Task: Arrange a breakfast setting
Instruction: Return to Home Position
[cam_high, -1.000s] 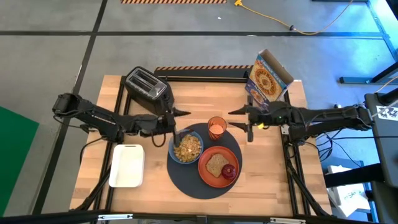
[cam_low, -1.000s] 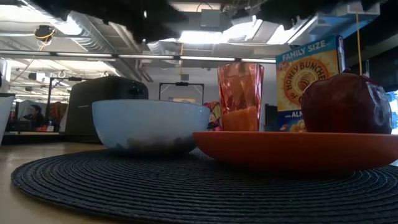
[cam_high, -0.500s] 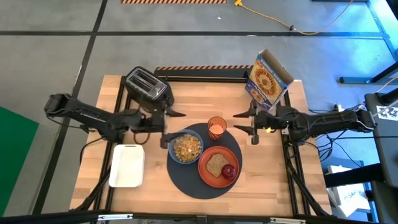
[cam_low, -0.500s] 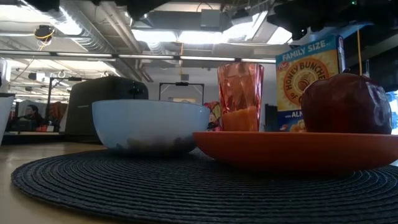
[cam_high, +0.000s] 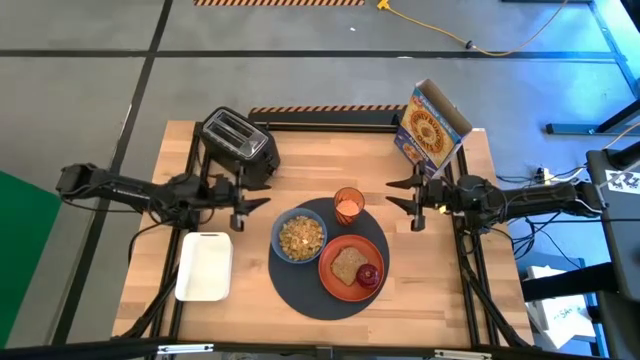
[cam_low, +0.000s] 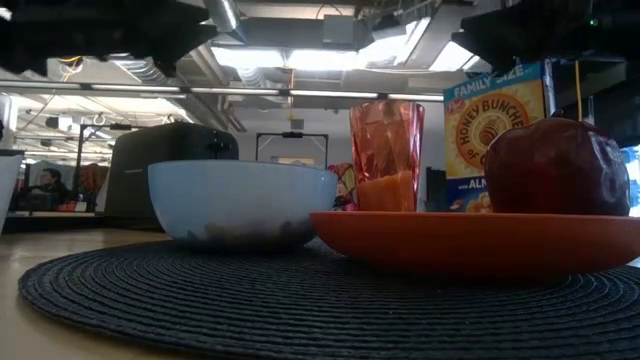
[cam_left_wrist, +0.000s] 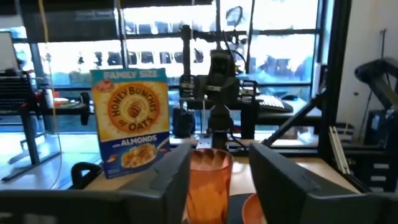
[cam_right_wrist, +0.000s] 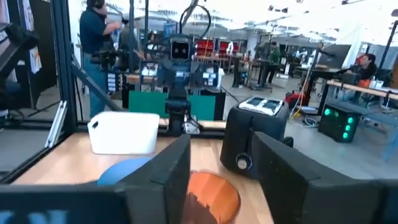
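The round dark-grey mat lies at the table's near middle. On it rest the blue bowl filled with cereal and the orange plate. The plate bears the brown toast slice and the dark-red fruit. The translucent orange cup stands upright at the mat's far edge. My left gripper hovers left of the mat, open, with nothing between its fingers. My right gripper hovers right of the cup, open, and also holds nothing. Both point toward the cup.
A black toaster stands at the far left, and an opened cereal box at the far right. A white rectangular container lies at the near left. People show in the room beyond the table.
My left gripper has drawn back from over the bowl toward the table's left edge, and its fingers have come closer together. My right gripper has drawn back from the cup toward the table's right edge. The setting on the mat has stayed put.
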